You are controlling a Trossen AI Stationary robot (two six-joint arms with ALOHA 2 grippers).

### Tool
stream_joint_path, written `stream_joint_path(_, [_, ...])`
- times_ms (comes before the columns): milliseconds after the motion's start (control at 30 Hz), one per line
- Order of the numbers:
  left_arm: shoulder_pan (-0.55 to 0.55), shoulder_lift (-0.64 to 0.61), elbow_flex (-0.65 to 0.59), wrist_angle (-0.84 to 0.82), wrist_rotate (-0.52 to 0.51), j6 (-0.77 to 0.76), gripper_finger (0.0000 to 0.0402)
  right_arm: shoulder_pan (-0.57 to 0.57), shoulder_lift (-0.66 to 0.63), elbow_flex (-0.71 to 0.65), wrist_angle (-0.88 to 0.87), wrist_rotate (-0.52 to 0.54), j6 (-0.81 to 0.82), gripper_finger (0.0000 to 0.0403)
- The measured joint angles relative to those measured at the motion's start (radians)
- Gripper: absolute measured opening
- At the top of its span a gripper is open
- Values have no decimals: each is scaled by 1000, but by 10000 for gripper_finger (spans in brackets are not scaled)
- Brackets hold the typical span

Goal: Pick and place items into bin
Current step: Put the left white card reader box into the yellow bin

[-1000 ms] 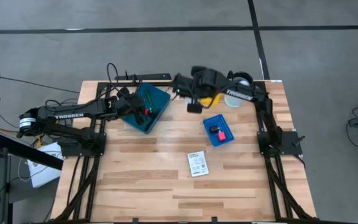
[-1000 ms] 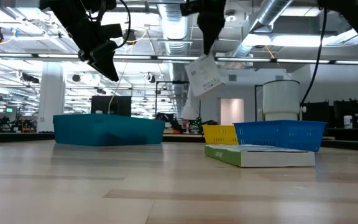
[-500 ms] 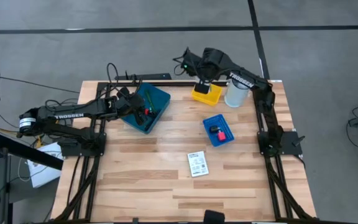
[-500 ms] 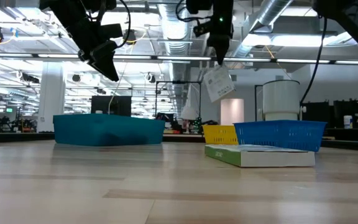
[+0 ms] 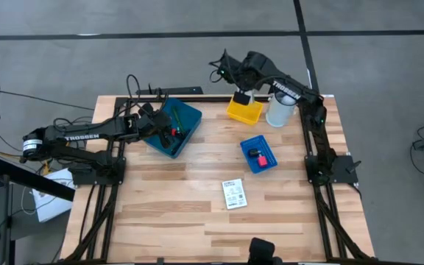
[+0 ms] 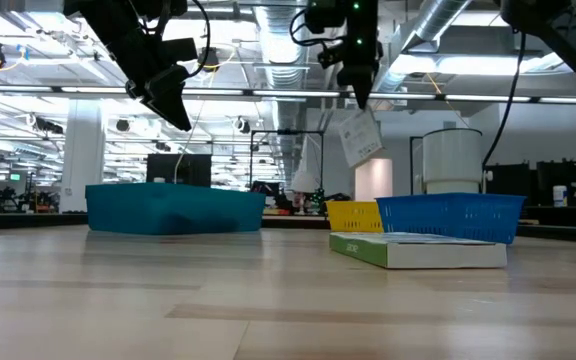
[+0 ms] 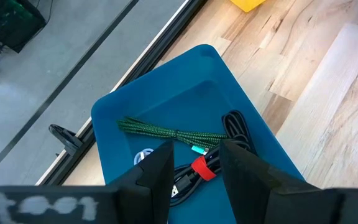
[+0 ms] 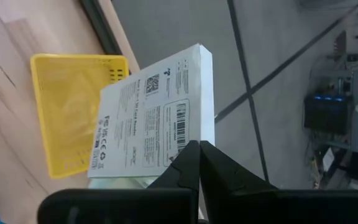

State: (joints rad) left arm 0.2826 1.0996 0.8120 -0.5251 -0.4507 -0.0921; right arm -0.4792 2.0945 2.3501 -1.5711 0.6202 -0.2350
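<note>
Right end effector (image 8: pixel 199 152): clenched on a white printed box (image 8: pixel 151 121), held in the air above the yellow bin (image 5: pixel 244 110) at the table's (image 5: pixel 197 213) far edge. Left end effector (image 7: pixel 194 163): released, hovering over the teal bin (image 5: pixel 174 126) holding cords (image 7: pixel 232 134).

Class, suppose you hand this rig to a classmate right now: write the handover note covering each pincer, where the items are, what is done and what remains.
Right pincer: shut on a white printed box, held in the air above the yellow bin at the table's far edge.
Left pincer: open, empty, hovering over the teal bin.
Done: the green cord and a black cable with a red tie lie in the teal bin; a small red and black item sits in the blue bin.
Left: lower and release the held box, probably into the yellow bin; a second white box lies on the table, not binned.
</note>
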Motion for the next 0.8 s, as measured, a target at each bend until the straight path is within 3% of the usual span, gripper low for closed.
stream_joint_path(800, [0,0,0,0,0,0,119,-7,1,-309,73,7,34,0])
